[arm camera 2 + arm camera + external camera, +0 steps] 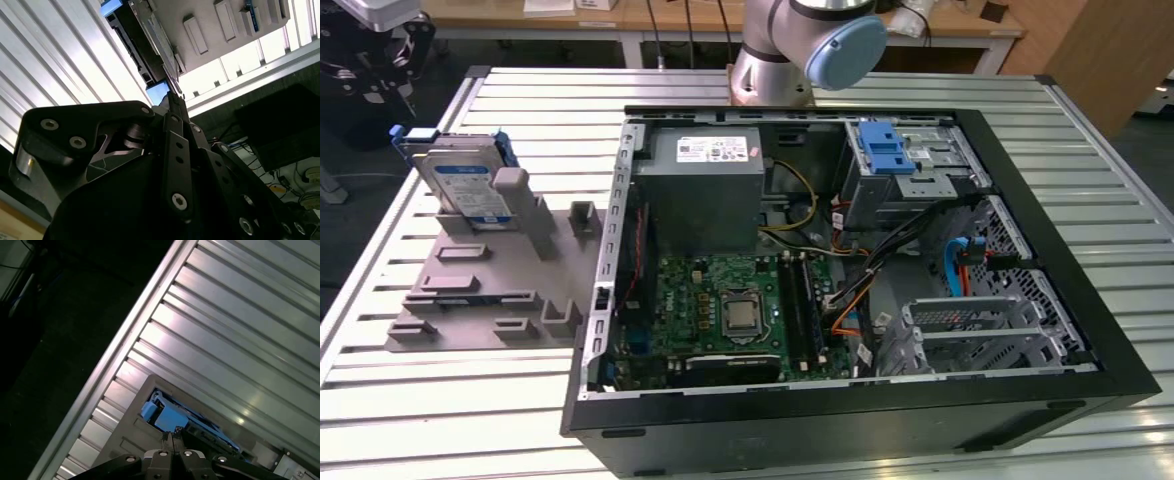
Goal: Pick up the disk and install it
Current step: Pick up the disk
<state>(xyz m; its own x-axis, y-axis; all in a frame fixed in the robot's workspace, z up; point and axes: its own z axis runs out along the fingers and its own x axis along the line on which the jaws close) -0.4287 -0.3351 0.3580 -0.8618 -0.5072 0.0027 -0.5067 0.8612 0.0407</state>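
Gripper (172,434) fingers are seen pressed together, partly hiding the blue-framed disk (170,416). It is stood upright in a grey holder (480,300), beside an open computer case (854,420).

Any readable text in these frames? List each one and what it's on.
No text can be read in these frames.
Disk, white-and-blue label, exterior view: print too small to read.
Power supply box, white sticker near its far edge: print too small to read.
Both wrist views: no lettering to be made out.
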